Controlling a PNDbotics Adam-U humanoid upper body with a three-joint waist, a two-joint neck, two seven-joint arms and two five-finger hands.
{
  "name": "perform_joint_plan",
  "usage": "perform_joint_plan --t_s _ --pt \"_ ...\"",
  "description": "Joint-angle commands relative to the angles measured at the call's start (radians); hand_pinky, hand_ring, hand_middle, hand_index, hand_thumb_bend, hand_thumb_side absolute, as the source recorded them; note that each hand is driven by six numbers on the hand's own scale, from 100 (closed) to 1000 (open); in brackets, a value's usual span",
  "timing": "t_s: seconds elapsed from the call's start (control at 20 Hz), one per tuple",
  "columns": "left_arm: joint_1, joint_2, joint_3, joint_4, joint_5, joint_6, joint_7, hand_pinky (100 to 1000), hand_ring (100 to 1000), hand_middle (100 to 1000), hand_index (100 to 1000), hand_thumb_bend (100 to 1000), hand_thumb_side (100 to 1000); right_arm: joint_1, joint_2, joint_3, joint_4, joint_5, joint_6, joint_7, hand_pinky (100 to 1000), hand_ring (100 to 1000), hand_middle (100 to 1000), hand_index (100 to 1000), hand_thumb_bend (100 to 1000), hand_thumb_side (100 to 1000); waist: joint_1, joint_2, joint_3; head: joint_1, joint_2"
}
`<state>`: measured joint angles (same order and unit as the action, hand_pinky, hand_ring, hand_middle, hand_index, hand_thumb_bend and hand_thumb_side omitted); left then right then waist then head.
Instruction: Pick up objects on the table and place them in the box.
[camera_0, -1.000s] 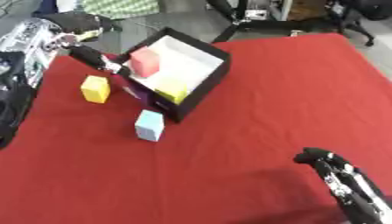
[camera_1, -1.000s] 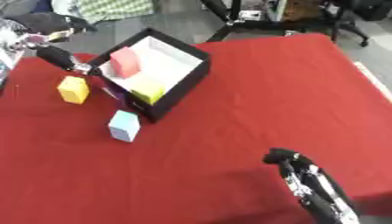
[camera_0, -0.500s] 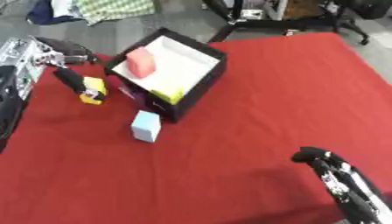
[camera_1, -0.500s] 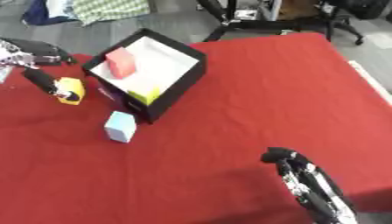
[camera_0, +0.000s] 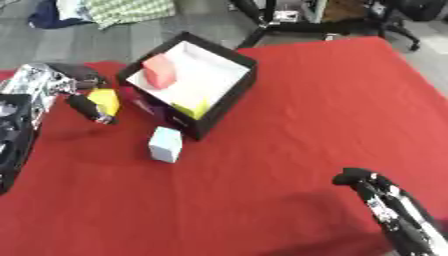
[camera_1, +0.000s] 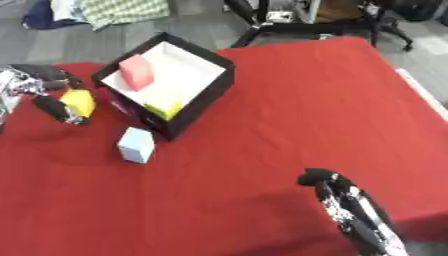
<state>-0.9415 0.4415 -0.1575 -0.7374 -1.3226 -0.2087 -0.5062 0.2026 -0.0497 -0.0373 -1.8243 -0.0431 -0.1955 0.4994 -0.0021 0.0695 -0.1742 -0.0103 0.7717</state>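
— Now, where are we holding the yellow block (camera_0: 106, 100)?

— We are pinching it in our left hand (camera_0: 77, 98), just left of the box (camera_0: 229, 98); the box is lying to our right. Our right hand (camera_0: 385, 205) is idling, relaxed, well apart.

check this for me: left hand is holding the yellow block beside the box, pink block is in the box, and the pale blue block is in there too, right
Not quite. The pale blue block is not in the box; the left eye view shows it lying on the red table just in front of the box. The rest holds: the left hand holds the yellow block beside the box, and the pink block is inside.
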Motion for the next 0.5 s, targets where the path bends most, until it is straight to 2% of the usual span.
perform_joint_plan --t_s 0.05,0.25,0.5 --pt "-0.015 0.013 0.014 -0.004 -0.012 0.022 0.083 809 801 833 977 457 573 -0.007 -0.008 -0.003 -0.012 0.001 -0.002 -0.001 1000 802 713 814 100 585 -0.014 -0.014 -0.001 -0.003 -0.002" --pt "-0.016 0.016 0.012 0.002 -0.009 0.033 0.124 809 802 835 980 450 578 -0.007 -0.008 -0.003 -0.012 0.002 -0.002 -0.002 1000 802 714 815 100 589 -0.014 -0.014 -0.001 -0.003 -0.002" --pt "-0.011 0.019 0.013 0.021 -0.022 0.035 0.081 810 806 835 977 442 583 -0.008 -0.008 -0.003 -0.011 0.001 -0.002 -0.001 1000 802 713 815 100 587 -0.014 -0.014 -0.001 -0.006 -0.002"
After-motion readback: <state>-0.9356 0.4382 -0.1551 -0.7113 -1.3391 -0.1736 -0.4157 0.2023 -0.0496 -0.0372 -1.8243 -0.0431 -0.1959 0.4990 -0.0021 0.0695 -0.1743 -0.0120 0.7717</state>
